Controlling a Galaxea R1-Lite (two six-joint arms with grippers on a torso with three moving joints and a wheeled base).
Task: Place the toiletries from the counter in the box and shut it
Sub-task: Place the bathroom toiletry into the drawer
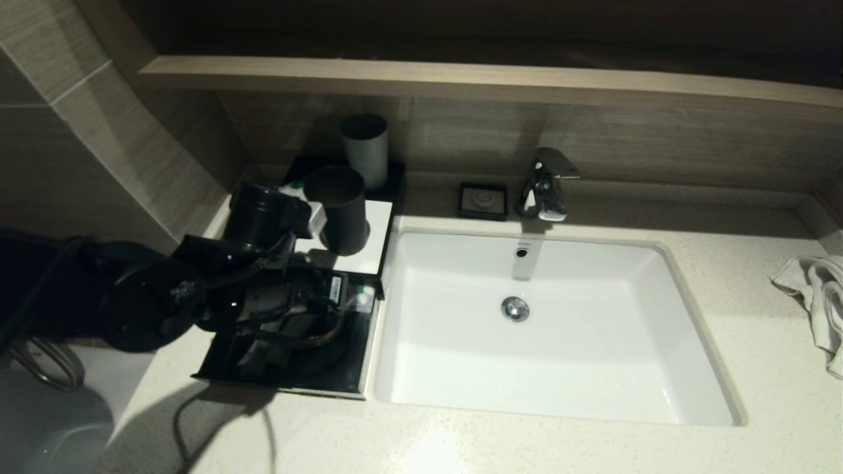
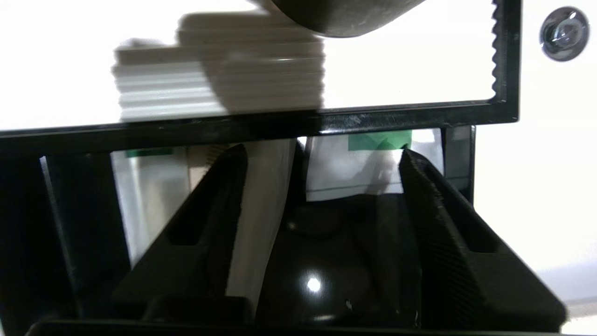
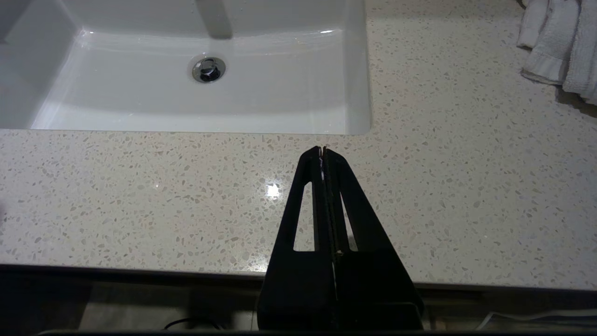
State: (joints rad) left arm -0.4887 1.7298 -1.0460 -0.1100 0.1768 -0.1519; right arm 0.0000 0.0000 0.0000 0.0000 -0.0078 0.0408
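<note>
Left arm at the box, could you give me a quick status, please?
Left end effector open over the drawer. Sachets lie inside; drawer not closed. Right end effector shut, parked above counter.

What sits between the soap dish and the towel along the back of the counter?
The faucet stands between the soap dish and the towel, close to the dish; beyond it, bare counter. Head view shows it.

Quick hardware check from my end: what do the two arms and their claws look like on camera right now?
The left arm is black, built of rounded cylindrical housings, with loose black cables looping along it and a small white label near the wrist. The left claw has two black, tapering wedge-shaped fingers with cut-out slots and ribbed inner faces. The right claw is the same black slotted pair; its arm is out of view.
</note>
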